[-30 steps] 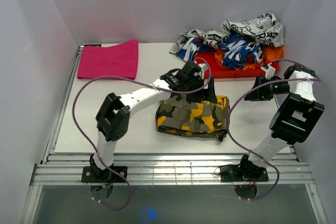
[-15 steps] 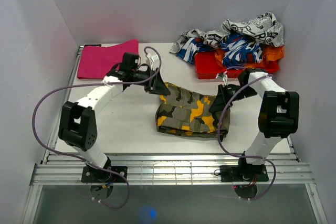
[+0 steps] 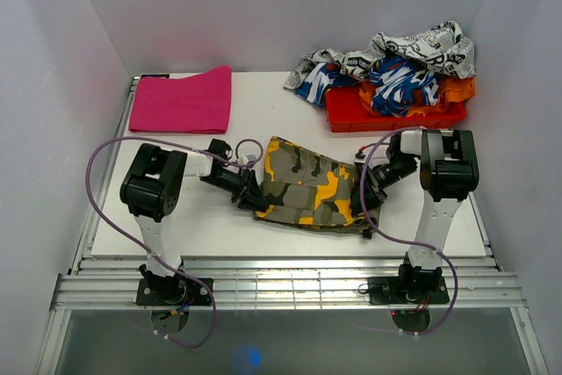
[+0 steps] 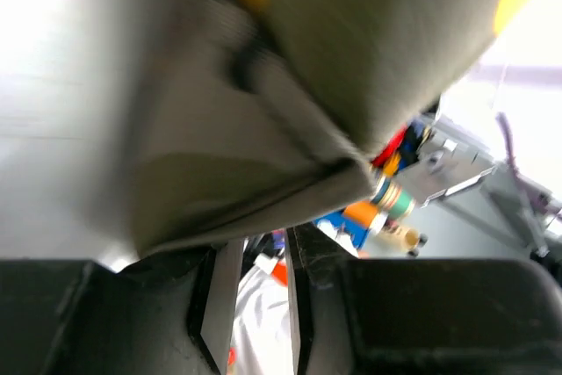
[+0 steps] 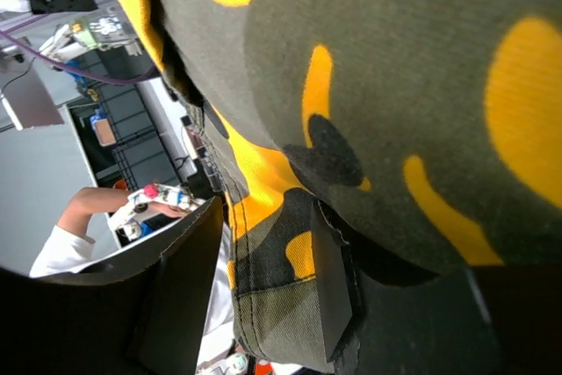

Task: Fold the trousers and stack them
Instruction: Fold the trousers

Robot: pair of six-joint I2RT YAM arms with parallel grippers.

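Lying folded into a thick rectangle at the middle of the white counter (image 3: 202, 221), the trousers (image 3: 309, 183) are showing their camouflage of olive, dark and tan patches with bright yellow-orange blotches. Two grippers are sitting low at opposite sides of the bundle. The left gripper (image 3: 249, 194) is touching its left edge, and the right gripper (image 3: 365, 191) is meeting its right edge.

In the left wrist view a fold of olive cloth is draping over the tips of the fingers (image 4: 219, 292). These are standing close together with a thin gap between them, and I cannot tell whether they are pinching any cloth. In the right wrist view a stitched hem of the trousers is filling the space between the fingers (image 5: 332, 283), so this gripper is grasping the trousers at that edge.

At the far left corner a pink cloth (image 3: 182, 98) is lying flat, well apart from the trousers. At the far right a newsprint garment (image 3: 421, 48) is lying crumpled on top of a blue-and-white garment (image 3: 399, 81) and an orange garment (image 3: 457, 90), and all three are resting in a red bin (image 3: 351, 116). Black lettering is covering the newsprint garment, but it is coming out too small to read.
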